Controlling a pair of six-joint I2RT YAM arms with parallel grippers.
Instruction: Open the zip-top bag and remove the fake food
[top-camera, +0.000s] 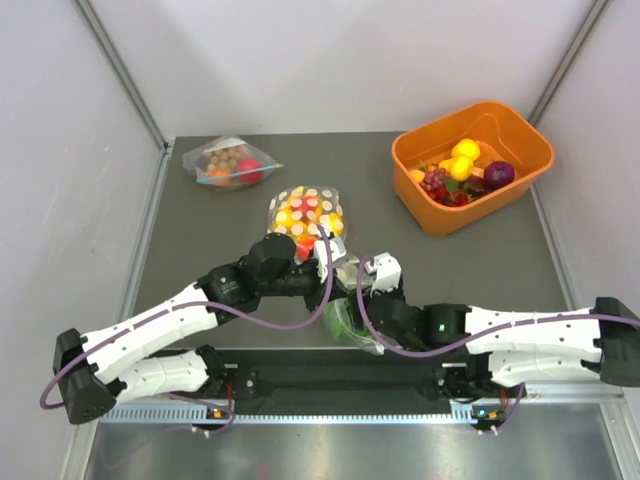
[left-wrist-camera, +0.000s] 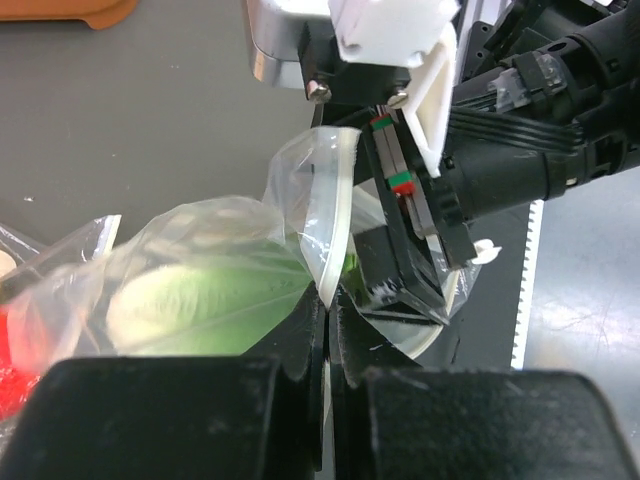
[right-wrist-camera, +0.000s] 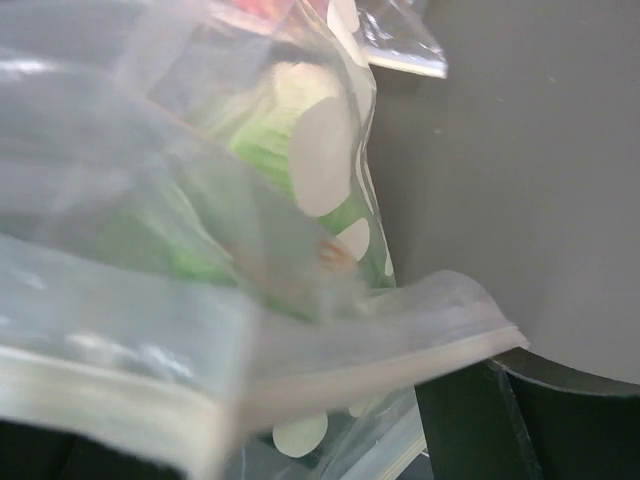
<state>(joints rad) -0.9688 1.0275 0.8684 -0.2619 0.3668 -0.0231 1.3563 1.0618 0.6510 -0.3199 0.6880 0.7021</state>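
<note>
The dotted zip-top bag (top-camera: 345, 318) hangs between my two grippers near the table's front edge, with the green lettuce (top-camera: 340, 322) inside. In the left wrist view my left gripper (left-wrist-camera: 330, 305) is shut on the bag's white zip edge (left-wrist-camera: 332, 215), and the lettuce (left-wrist-camera: 210, 300) shows through the plastic on the left. My right gripper (top-camera: 363, 290) is open beside the bag; its fingers (left-wrist-camera: 395, 180) do not clamp the plastic. In the right wrist view the bag (right-wrist-camera: 330, 350) fills the left and middle, the lettuce (right-wrist-camera: 265, 150) is blurred behind it, and both dark fingers show. I see no purple piece in the bag.
A second dotted bag with yellow and red pieces (top-camera: 306, 215) lies just behind the grippers. A plain clear bag with brown balls (top-camera: 226, 162) is at the back left. An orange bin (top-camera: 420, 205) at the back right holds lemons, grapes and a round purple piece (top-camera: 498, 173).
</note>
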